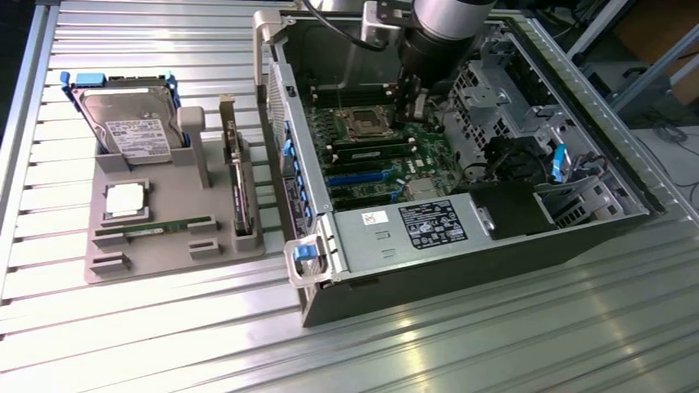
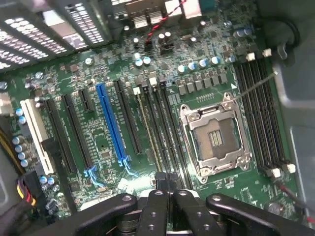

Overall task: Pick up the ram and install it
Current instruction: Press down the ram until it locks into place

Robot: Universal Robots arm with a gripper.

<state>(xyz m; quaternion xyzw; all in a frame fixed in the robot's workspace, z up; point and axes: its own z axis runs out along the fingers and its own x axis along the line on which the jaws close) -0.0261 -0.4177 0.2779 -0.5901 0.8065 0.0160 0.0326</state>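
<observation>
Open computer case (image 1: 459, 229) on the table (image 1: 492, 344), motherboard (image 2: 123, 98) exposed. Pincer (image 2: 165, 182), fingers together and holding nothing, hangs inside over the memory slots. Ram (image 1: 153, 230) lies on the grey tray (image 1: 164, 262) at the exterior view's left, well apart.

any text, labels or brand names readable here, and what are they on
None can be read.
Hard drive: white label, print too small.
Power supply: black label and white sticker, both illegible.
Motherboard: silkscreen markings blurred.
Ram on the grey tray: no legible print.
</observation>
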